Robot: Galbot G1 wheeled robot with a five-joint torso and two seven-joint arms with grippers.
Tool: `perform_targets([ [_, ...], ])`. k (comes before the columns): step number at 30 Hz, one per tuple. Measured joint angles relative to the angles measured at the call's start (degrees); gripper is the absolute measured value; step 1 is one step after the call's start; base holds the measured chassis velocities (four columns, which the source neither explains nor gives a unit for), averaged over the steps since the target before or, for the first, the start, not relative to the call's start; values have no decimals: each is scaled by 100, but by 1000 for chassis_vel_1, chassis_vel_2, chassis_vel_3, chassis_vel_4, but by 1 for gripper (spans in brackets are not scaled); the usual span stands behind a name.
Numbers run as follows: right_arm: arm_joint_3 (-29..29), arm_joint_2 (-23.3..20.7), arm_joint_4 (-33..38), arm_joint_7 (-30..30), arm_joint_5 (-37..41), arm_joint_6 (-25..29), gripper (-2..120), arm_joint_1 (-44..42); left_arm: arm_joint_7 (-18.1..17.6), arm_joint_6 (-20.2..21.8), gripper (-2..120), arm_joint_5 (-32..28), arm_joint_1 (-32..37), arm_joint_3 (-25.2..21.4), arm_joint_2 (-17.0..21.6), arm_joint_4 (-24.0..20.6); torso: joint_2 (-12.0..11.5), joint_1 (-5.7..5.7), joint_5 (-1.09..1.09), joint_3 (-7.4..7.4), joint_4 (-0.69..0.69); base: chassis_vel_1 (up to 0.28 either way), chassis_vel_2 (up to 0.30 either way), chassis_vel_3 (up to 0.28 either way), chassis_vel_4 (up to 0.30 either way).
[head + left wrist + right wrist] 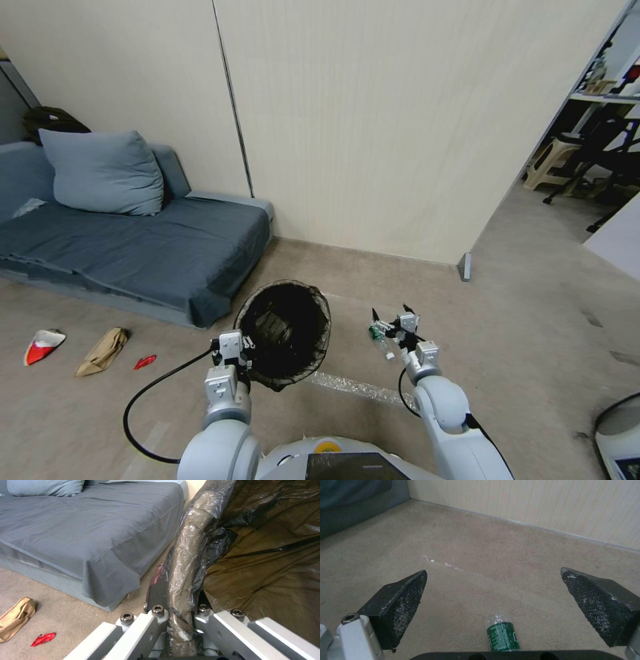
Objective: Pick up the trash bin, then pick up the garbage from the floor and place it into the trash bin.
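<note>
Head view shows the left gripper [235,347] clamped on the rim of the bin [287,333], which it holds up, so the first step looks done. Right gripper [390,315] hangs with jaws wide apart just above a green bottle [502,636] on the beige carpet [520,320]. A paper bag [101,351] and red wrappers [144,361] lie well left, near the grey sofa [133,247].

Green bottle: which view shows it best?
Right wrist view: the green bottle lies on the carpet between the open right gripper's fingers, label visible though its cap end is cut off. Head view shows it whole but tiny. Left wrist view looks at the trash bin.
</note>
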Motion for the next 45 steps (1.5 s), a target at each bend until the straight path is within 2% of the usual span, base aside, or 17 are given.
perform_targets([
  [9, -89, -12, -994, -299, -35, 23, 100, 381, -5, 0, 1, 14, 23, 16, 17, -23, 0, 0, 0, 0, 0, 0, 0, 0, 0],
  [18, -132, 54, -1926, -541, -263, 264, 100, 687, -13, 0, 1, 14, 26, 4, 29, -38, 0, 0, 0, 0, 0, 0, 0, 0, 0],
  [31, -75, 71, -2820, -684, -314, 348, 100, 1434, -17, -16, 1, 52, 48, 11, 15, -46, 0, 0, 0, 0, 0, 0, 0, 0, 0],
  [36, -100, 47, -3025, -713, -281, 333, 100, 1583, -18, -22, 1, 62, 54, 11, 10, -47, 0, 0, -1, 0, 0, 0, 0, 0, 0],
  [45, -122, 101, -3801, -730, -352, 465, 100, 1804, -17, -36, 1, 98, 70, 25, 9, -41, 0, 0, 0, 0, 0, 0, 0, 0, 0],
])
